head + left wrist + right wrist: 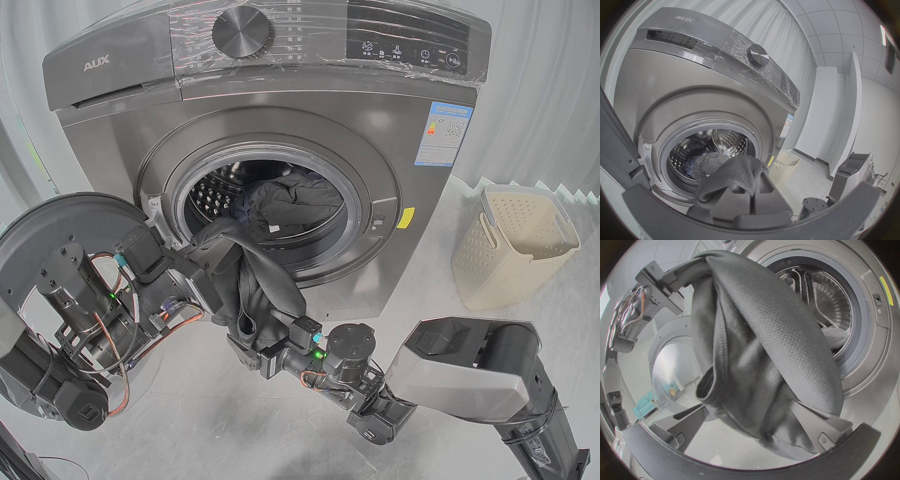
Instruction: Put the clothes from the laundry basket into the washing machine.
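Here's the washing machine [350, 125], grey metal front, round door [62, 219] swung wide open at its left. Inside the drum [215, 194], with its shiny studded steel wall, a heap of dark clothes [294, 203] is lying low, a paler grey piece among them.

Now the action at the mouth of the machine: a dark garment [262, 281] hangs right at the lower left rim of the opening, outside the drum. The left pincer [199, 250] has it, jaws clamped on the top fold, the arm reaching in level from the door side. The cloth is a dimpled mesh knit, soft and heavy, falling in long folds with a hemmed edge curling at the bottom.

Below the machine's opening, the right pincer [253, 340] points almost level at the hanging cloth, its arm stretched low across the front. Its jaws stand wide apart, and the bottom of the garment sags down between them, gripped by neither.

Off to the machine's right, the laundry basket [500, 275] stands on the floor, cream plastic with perforated walls.
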### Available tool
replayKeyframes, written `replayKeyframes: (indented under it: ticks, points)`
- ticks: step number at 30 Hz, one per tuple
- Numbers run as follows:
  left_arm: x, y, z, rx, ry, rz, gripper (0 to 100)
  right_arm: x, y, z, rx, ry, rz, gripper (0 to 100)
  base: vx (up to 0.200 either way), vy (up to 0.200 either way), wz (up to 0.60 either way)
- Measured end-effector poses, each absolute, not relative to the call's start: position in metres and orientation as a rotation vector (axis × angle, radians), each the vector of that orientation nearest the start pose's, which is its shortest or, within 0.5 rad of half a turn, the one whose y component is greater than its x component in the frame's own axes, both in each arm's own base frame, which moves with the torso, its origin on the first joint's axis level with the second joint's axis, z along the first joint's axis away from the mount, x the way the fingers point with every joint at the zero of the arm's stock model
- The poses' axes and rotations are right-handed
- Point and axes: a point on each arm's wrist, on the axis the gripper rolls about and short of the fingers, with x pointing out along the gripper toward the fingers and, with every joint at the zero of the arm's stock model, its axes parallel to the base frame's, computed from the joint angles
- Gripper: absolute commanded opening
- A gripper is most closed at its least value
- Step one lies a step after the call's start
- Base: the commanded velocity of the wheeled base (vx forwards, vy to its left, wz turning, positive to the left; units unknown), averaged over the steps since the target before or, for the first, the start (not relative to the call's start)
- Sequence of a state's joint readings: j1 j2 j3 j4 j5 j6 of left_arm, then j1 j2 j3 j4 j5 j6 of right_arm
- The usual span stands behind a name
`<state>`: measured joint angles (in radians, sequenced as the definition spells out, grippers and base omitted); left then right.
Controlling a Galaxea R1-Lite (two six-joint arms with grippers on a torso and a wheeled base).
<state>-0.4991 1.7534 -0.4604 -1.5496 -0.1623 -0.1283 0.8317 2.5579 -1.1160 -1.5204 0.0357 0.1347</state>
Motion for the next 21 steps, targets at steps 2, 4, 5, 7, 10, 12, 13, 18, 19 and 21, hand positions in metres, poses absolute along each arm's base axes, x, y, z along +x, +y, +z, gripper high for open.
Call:
replayKeyframes:
  ticks: [2, 4, 5, 7, 10, 12, 13, 18, 19, 21]
  points:
    - [0.239, -0.134, 0.174, -0.167, -0.215, -0.674, 0, 0.306, 0.333, 0.010, 0.163, -0.027, 0.851, 100, 0.000, 0.000, 0.00]
    - [0.239, -0.134, 0.174, -0.167, -0.215, -0.674, 0, 0.310, 0.332, 0.009, 0.166, -0.030, 0.841, 0, 0.000, 0.000, 0.00]
    - [0.239, -0.134, 0.174, -0.167, -0.215, -0.674, 0, 0.311, 0.332, 0.009, 0.168, -0.030, 0.838, 0, 0.000, 0.000, 0.00]
    - [0.239, -0.134, 0.174, -0.167, -0.215, -0.674, 0, 0.311, 0.332, 0.008, 0.170, -0.030, 0.837, 0, 0.000, 0.000, 0.00]
    - [0.239, -0.134, 0.174, -0.167, -0.215, -0.674, 0, 0.313, 0.332, 0.007, 0.172, -0.031, 0.832, 0, 0.000, 0.000, 0.00]
    - [0.239, -0.134, 0.174, -0.167, -0.215, -0.674, 0, 0.312, 0.331, 0.007, 0.173, -0.030, 0.830, 0, 0.000, 0.000, 0.00]
    - [0.239, -0.134, 0.174, -0.168, -0.214, -0.674, 0, 0.312, 0.331, 0.007, 0.173, -0.030, 0.830, 0, 0.000, 0.000, 0.00]
    - [0.239, -0.134, 0.173, -0.168, -0.211, -0.671, 0, 0.307, 0.329, 0.010, 0.171, -0.021, 0.832, 0, 0.000, 0.000, 0.00]
    - [0.239, -0.133, 0.173, -0.167, -0.210, -0.671, 0, 0.306, 0.328, 0.012, 0.170, -0.018, 0.833, 0, 0.000, 0.000, 0.00]
    - [0.240, -0.132, 0.172, -0.166, -0.209, -0.666, 0, 0.299, 0.324, 0.015, 0.165, -0.004, 0.837, 0, 0.000, 0.000, 0.00]
